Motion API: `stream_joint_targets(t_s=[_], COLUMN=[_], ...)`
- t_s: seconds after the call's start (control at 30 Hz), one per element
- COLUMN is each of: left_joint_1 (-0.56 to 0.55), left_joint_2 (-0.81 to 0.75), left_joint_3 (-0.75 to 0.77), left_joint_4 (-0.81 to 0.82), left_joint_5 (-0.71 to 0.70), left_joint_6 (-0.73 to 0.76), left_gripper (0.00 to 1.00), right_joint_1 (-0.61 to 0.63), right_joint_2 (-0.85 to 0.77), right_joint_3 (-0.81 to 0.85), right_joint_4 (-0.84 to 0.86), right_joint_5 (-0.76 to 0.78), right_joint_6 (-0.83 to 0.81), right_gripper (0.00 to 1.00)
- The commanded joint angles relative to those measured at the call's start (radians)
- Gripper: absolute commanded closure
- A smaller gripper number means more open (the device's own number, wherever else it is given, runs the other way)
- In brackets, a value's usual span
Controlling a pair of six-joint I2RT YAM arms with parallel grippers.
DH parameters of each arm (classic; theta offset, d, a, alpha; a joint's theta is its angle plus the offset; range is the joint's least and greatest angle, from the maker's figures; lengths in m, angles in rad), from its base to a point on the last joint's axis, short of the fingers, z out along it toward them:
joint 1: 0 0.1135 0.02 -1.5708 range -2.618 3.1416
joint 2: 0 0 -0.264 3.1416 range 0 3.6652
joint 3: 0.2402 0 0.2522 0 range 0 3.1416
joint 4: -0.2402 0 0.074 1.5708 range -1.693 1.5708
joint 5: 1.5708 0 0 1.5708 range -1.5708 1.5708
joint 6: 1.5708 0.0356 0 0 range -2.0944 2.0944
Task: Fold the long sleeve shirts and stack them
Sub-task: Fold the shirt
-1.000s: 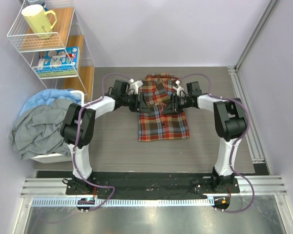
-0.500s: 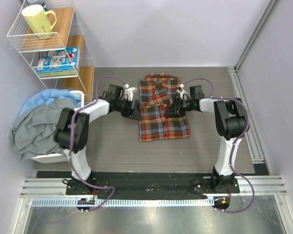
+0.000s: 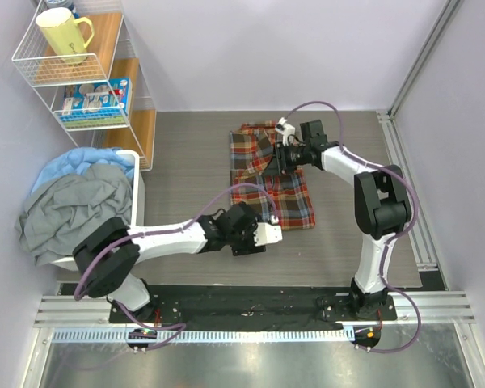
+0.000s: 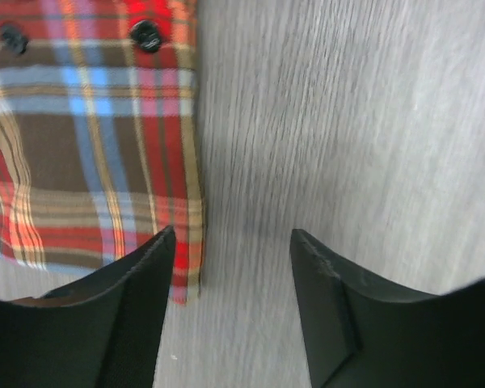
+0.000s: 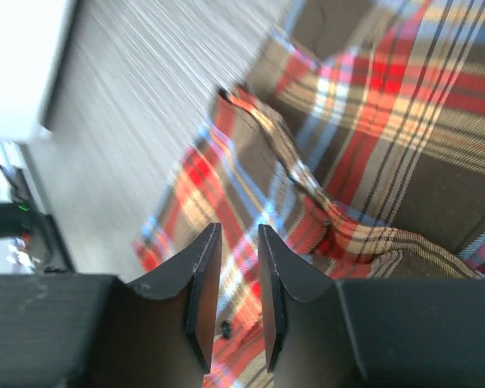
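While the plaid flannel shirt [image 3: 291, 202] lies on the table [image 3: 186, 162] with its long axis running away from the arm bases, collar end far and hem near, the relation that matters is at the near hem. The left gripper [image 3: 255, 236] sits low at that end, and it is the nearer arm to the hem. In the left wrist view its jaws [image 4: 232, 234] stand wide apart with nothing gripped in them. Mostly bare table shows between them. The shirt [image 4: 89, 145] lies off to one side, its buttoned edge running roughly parallel to the fingers, and its corner is just beside one fingertip, inside the gap.

The right gripper [image 3: 279, 158] hangs over the far half of the shirt. Its jaws [image 5: 238, 228] are drawn almost together, a thin slit between them, and we see no cloth caught there. Rumpled plaid folds [image 5: 372, 121] lie beneath and ahead.

Half a second ago both grippers flanked the shirt at mid-length, one at each side edge. Since then the left arm has swung toward the bases and now stretches low across the table to the hem, and the right has moved farther up toward the collar.
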Motion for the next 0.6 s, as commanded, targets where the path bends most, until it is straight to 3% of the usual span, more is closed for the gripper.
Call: stream_joint_targets(t_s=[0.0,0.17,0.33,0.43,0.47,0.57], left_joint_1=[-0.071,-0.104,-0.104,-0.103,-0.103,-0.103], left_joint_2=[0.061,0.164,0.262,0.26,0.247,0.165], left_joint_3=[-0.016,-0.077,-0.062,-0.062,-0.058,-0.01], left_joint_4=[0.214,0.401,0.418,0.417,0.402,0.258], left_joint_5=[-0.175,-0.269,-0.338,-0.353,-0.35,-0.284], left_joint_6=[0.118,0.209,0.25,0.255,0.251,0.182], left_gripper=[0.43,0.49,0.57,0.74,0.88,1.0], right_joint_1=[0.005,0.005,0.009,0.012,0.012,0.021], right_joint_2=[0.098,0.173,0.209,0.21,0.209,0.181], right_joint_3=[0.037,0.054,0.07,0.068,0.062,0.025], right_joint_4=[-0.08,-0.118,-0.141,-0.161,-0.175,-0.178], right_joint_5=[0.092,0.135,0.126,0.121,0.116,0.103], right_joint_6=[-0.15,-0.213,-0.223,-0.23,-0.238,-0.249], right_gripper=[0.7,0.71,0.72,0.73,0.73,0.72])
